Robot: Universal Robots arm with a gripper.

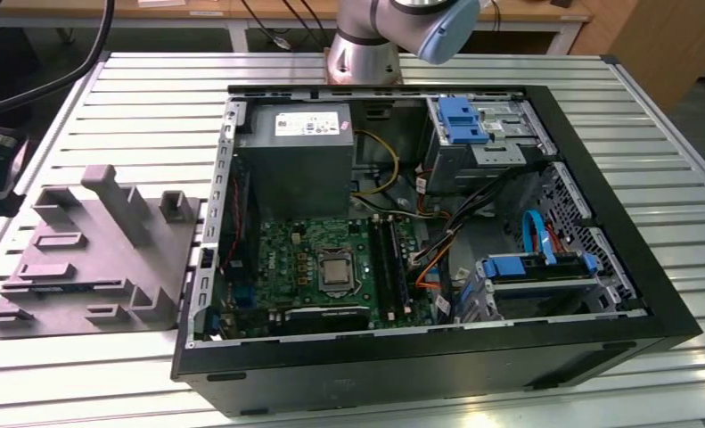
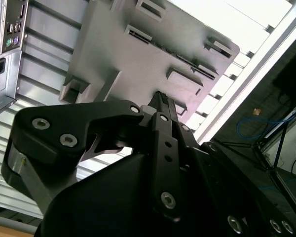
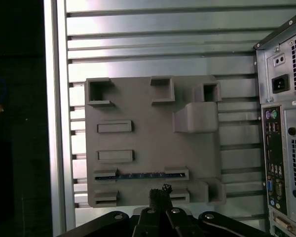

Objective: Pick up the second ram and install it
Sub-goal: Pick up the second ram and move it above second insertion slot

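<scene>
The pincer [image 3: 160,191] is closed, its two tips pressed together with nothing between them; the second wrist view shows the same meeting tips [image 2: 160,98]. It hangs over the grey tray [image 3: 138,103] and points at the tray's near edge. It stands well above the bench.

The second ram [image 3: 143,175] lies in that tray as a thin dark blue strip held on edge between two end blocks. In the first wrist view it is just beside the tips and close to their line, a little off its mid-length. The tray rests on the slatted bench [image 1: 150,107], next to the open case [image 1: 602,267] on the exterior view's left. The green board [image 1: 316,259] lies inside the case.

The step looks like the approach to the pick. To do it well, the jaws should part wider than the strip is thick. They should be centred on its mid-length and square to its length, so both pads bear evenly. The lift should be straight, or the ends may bind in the blocks.
</scene>
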